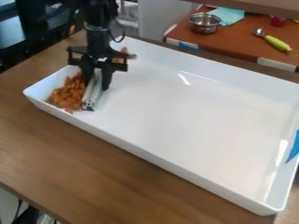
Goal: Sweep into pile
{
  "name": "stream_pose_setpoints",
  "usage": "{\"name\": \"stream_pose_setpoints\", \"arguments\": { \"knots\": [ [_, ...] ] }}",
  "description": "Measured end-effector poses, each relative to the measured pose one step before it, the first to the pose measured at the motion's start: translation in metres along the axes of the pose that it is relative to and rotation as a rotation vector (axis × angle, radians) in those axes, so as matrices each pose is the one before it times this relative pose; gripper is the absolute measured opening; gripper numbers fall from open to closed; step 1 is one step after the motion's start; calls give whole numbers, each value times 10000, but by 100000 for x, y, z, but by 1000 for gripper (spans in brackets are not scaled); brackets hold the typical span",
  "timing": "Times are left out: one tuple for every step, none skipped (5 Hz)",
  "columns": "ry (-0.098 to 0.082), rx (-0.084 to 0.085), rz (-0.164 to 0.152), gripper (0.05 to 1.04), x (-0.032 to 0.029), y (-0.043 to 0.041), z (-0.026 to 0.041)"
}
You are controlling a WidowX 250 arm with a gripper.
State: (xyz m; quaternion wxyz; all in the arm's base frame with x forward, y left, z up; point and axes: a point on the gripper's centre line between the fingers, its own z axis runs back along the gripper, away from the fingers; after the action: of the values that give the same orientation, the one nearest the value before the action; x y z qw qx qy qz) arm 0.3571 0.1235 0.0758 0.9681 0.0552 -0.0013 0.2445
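1. Brown desk (134, 188) nearest, wood-grain top, carries the tray.
2. White tray (146, 155) on desk: big, rectangular, low walls, set at a slant; one corner points to lower right of view.
3. Blue patch (293, 148) on tray's right-hand wall, cut off by view edge.
4. Inside tray, left end: orange pieces (69, 92), small and chunky, heaped in the corner area, reaching up to the near wall. Part of heap behind the bar, hidden.
5. Metal bar (92, 95) in tray, right beside the heap, between it and the tray's wide white floor. Grooved, silvery, lower end near the near wall.
6. Gripper (97, 82) above left end of tray, pointing down, fingers closed on the bar, one each side.
7. Past the gripper, toward tray's far corner: a few small bits (124, 50), reddish and grey, apart from main heap, partly hidden.
8. Second, reddish-brown desk (242, 46) behind tray.
9. On it: spoon-like thing (276, 43) with green handle, right side.
10. Metal pot (204, 23), left side, upright; can't tell contents.
11. Teal cloth (229, 15) just beside pot; small red thing (278, 21) farther right.
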Motion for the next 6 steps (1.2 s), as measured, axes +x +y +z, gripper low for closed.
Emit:
{"name": "stream_pose_setpoints", "arguments": {
  "knots": [
    [490,-468,771,381,-1006,-1447,370],
    [241,-539,366,381,-613,-3507,2014],
    [-114,-474,-296,381,-870,-4719,2881],
    [-527,424,-498,381,-1888,-4449,680],
    [-762,414,-1226,381,-3111,-4870,153],
    [-356,228,-728,381,-2525,-3152,-333]
  ]
}}
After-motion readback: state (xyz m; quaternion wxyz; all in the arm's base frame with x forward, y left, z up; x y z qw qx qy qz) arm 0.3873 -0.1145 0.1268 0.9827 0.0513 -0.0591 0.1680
